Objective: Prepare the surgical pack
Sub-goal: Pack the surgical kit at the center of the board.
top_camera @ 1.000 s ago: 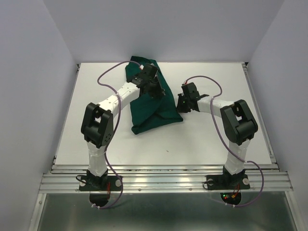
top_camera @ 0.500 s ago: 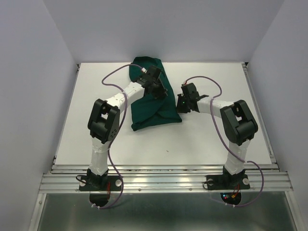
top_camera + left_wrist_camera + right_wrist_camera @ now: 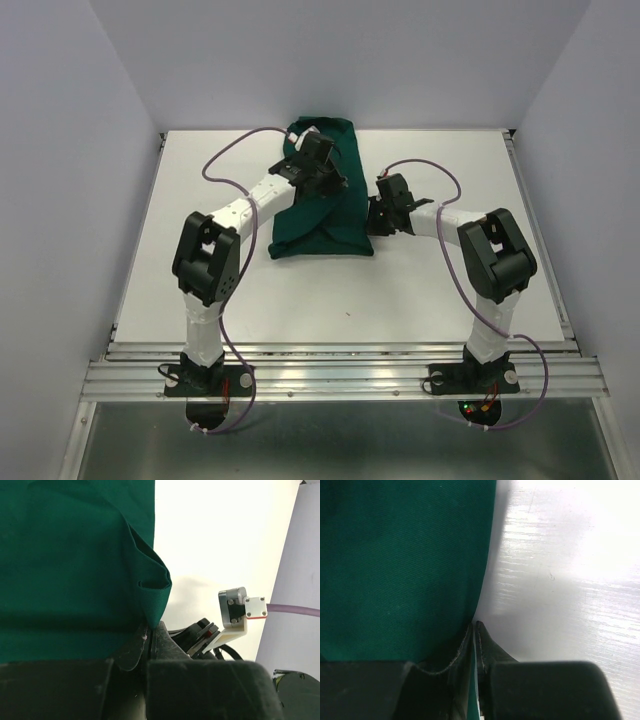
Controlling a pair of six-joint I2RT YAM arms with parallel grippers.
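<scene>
Pinching a fold of green drape (image 3: 330,232), left gripper (image 3: 150,631) clamped, right gripper (image 3: 474,630) clamped on its right edge

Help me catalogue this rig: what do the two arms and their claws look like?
Both the left arm and right arm have white links, boxy black joint housings and a looping purple cable. The left claw and right claw are black, with slim tapered fingers.
</scene>
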